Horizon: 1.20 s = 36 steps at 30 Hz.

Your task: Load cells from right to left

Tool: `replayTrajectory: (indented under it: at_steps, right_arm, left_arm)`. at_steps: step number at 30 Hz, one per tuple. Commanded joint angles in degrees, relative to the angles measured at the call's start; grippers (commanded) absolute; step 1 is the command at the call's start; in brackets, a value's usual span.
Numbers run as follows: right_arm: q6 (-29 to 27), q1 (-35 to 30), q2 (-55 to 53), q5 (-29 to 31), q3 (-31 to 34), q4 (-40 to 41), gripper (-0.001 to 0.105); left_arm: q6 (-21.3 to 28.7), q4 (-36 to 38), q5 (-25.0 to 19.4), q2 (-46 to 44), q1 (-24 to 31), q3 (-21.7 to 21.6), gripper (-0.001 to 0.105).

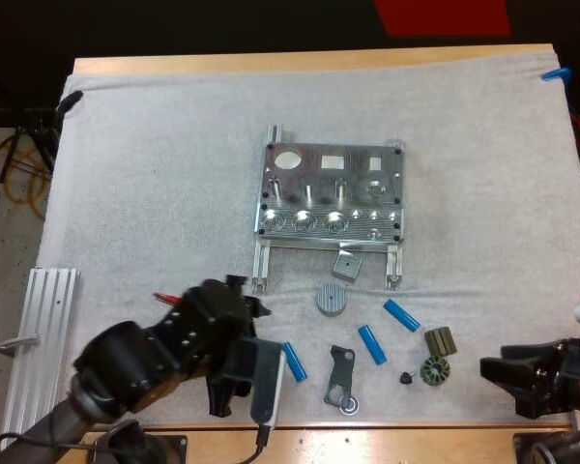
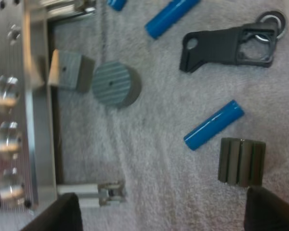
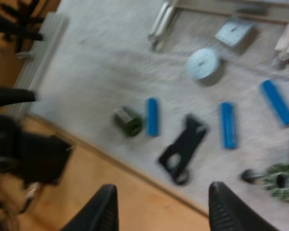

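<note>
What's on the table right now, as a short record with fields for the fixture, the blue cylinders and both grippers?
Fixture: metal, central, no blue cylinder seen in it
Blue cylinders: three, loose on the mat, on the fixture's near side
Left gripper: open, by one blue cylinder and a ribbed dark part
Right gripper: open, at the mat's near right corner
</note>
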Motion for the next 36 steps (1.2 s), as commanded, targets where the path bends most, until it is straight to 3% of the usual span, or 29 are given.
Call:
replayTrajectory:
  at_steps: [1, 5, 10, 16, 25, 30, 36]
  right_arm:
    - [-1.04, -0.29, 0.39, -3.36, -0.48, 0.65, 0.043]
    - [-1.23, -0.29, 0.61, -4.54, -0.48, 1.15, 0.043]
    - [-2.31, -0.29, 0.61, -5.02, -0.48, 2.17, 0.043]
    - [-3.85, -0.29, 0.61, -5.02, -0.48, 2.17, 0.043]
    - [-3.97, -0.29, 0.61, -5.02, -0.48, 2.17, 0.043]
    - [-3.97, -0.29, 0.61, -5.02, -0.48, 2.17, 0.043]
    - [-4.42, -0.29, 0.61, -5.02, -0.48, 2.17, 0.043]
  left_arm:
    - [1.86, -0.74, -1.78, 1.06, -1.27, -0.45, 0.068]
    - [5.81, -2.41, -2.51, 4.04, -2.17, -0.45, 0.068]
    - [18.08, -5.29, -2.39, 9.56, -2.16, -0.45, 0.068]
    - [23.89, -5.23, -2.43, 15.45, -2.16, -0.25, 0.068]
    - [26.99, -7.3, -2.56, 25.06, -2.16, 3.25, 0.068]
    - [27.85, -10.94, -3.88, 28.77, -2.16, 3.34, 0.068]
    - [28.06, -12.37, -1.78, 31.65, -2.16, 3.34, 0.068]
